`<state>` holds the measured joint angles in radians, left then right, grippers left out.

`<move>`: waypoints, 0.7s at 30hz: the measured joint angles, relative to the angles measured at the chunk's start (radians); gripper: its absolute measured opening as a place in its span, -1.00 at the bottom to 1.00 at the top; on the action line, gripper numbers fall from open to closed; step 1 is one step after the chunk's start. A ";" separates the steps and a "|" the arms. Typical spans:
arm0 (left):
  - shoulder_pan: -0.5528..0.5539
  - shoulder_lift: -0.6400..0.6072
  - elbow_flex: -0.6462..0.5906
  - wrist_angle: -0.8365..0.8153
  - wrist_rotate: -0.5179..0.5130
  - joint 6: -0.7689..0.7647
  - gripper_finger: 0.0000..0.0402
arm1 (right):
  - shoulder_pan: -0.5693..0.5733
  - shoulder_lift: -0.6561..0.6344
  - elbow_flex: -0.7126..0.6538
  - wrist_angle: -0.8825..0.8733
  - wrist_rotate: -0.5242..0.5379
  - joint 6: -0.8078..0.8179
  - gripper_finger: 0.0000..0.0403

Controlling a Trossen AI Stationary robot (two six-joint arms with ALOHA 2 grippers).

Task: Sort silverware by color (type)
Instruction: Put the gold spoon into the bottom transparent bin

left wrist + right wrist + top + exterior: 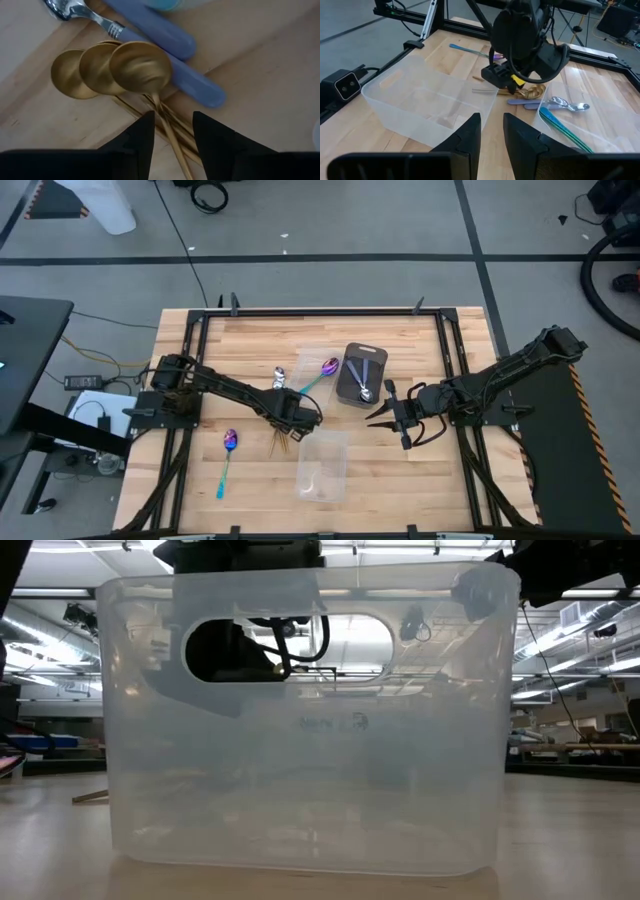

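Three gold spoons [140, 65] lie bunched on the wood near the table's middle [283, 442], bowls overlapping. My left gripper [172, 116] points down over them, open, one finger on each side of the top spoon's thin handle [161, 112]; whether a finger touches it I cannot tell. Beside them lie silver spoons with pale bluish handles [167, 37]. A purple-blue spoon with a teal handle [228, 452] lies near the left front. Another [325, 370] lies in a clear tray. My right gripper [491, 117] waits right of centre [392, 418], narrowly open with nothing between its fingers.
A clear plastic tray [322, 465] stands just in front of the gold spoons and fills the low view [300, 740]. A dark grey tray [350, 355] with silver spoons sits at the far middle. A black frame [300, 312] runs around the tabletop.
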<state>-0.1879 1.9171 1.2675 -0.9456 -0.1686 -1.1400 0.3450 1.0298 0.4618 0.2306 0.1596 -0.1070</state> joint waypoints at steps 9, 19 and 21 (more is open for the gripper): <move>0.002 0.000 -0.068 0.080 0.016 -0.004 -0.30 | 0.000 0.000 0.000 0.001 -0.001 0.000 -0.54; 0.002 0.001 -0.067 0.088 0.022 0.000 -0.30 | 0.000 0.000 0.000 0.007 -0.001 -0.001 -0.54; 0.002 0.001 -0.067 0.088 0.028 0.000 -0.30 | 0.000 0.000 0.000 0.007 -0.001 -0.001 -0.54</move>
<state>-0.1860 1.9179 1.2003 -0.8574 -0.1403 -1.1400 0.3450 1.0294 0.4618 0.2375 0.1585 -0.1078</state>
